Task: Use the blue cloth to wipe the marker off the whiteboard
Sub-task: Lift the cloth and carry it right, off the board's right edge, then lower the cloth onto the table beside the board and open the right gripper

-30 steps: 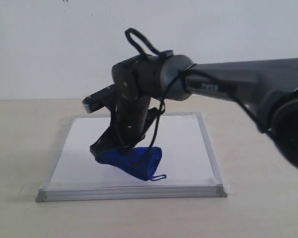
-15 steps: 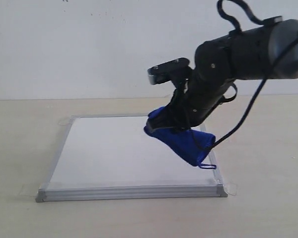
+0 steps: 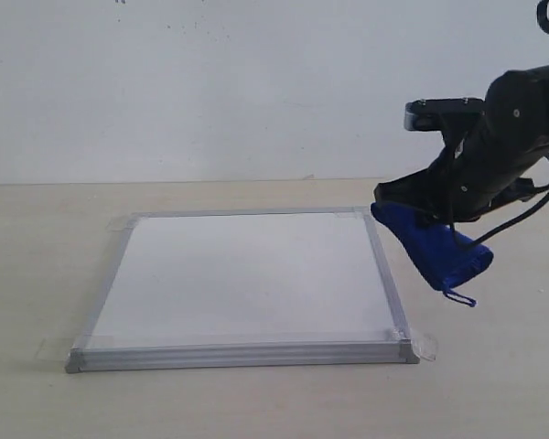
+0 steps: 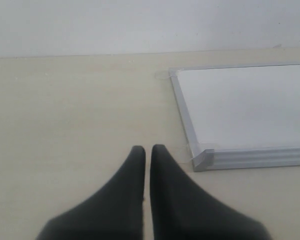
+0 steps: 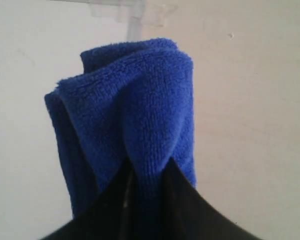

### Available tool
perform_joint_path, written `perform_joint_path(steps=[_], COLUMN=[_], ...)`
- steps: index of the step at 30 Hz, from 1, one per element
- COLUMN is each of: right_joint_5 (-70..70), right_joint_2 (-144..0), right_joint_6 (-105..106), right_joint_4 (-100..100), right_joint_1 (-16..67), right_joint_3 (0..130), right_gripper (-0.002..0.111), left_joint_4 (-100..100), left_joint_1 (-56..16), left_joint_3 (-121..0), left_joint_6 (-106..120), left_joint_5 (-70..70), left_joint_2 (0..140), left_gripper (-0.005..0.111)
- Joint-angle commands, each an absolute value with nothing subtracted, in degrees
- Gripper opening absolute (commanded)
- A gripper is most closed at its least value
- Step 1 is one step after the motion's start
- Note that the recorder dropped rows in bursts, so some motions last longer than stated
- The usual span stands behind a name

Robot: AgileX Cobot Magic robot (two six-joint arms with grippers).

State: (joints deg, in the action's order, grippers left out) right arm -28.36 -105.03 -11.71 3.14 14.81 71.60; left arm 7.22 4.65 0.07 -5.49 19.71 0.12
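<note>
The blue cloth [image 3: 432, 249], a fuzzy royal-blue roll with a dangling loop tag, is held pinched by the right gripper [image 5: 146, 172], aloft just beside the plain white whiteboard's [image 3: 247, 270] right edge. The left gripper's [image 4: 147, 150] fingers are seen closed, empty.

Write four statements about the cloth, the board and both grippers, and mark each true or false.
1. The right gripper is shut on the blue cloth. True.
2. The blue cloth lies flat on the whiteboard. False: the right gripper holds it up, past the board's right edge in the exterior view.
3. No red marker line shows on the whiteboard. True.
4. The left gripper holds a second cloth. False: it is shut and empty, over the table near a corner of the board.
</note>
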Motion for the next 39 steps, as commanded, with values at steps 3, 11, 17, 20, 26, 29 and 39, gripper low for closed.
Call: perform_joint_path(steps=[3, 11, 17, 20, 26, 29, 39], right_joint_5=[-18.42, -10.45, -11.39, -11.43, -11.43, -11.6, -12.38], right_joint_2=[-108.08, -112.69, -115.04, -115.94, -117.31, -117.57, -117.57], right_joint_6=[-21.57, -23.0, -23.41, -23.7, -23.48, -23.62, -25.4], right_joint_4=[3.51, 3.51, 3.51, 3.51, 3.51, 3.51, 2.15], right_joint_1=[13.71, 13.71, 12.16, 11.51, 11.24, 11.24, 11.24], right_joint_3=[66.63, 66.96, 69.31, 69.31, 69.31, 69.31, 69.31], right_gripper=[0.0, 0.0, 0.0, 0.0, 0.0, 0.0, 0.013], left_joint_4=[6.79, 6.79, 6.79, 6.79, 6.79, 6.79, 6.79], left_joint_1=[4.36, 4.36, 4.36, 4.36, 4.36, 4.36, 4.36], left_joint_3=[0.0, 0.0, 0.0, 0.0, 0.0, 0.0, 0.0], left_joint_6=[-5.44, -5.44, -5.44, -5.44, -5.44, -5.44, -5.44], left_joint_5=[19.39, 19.39, 19.39, 19.39, 19.39, 19.39, 19.39], left_joint_2=[0.0, 0.0, 0.0, 0.0, 0.0, 0.0, 0.0], left_gripper=[0.004, 0.004, 0.004, 0.004, 0.004, 0.004, 0.004])
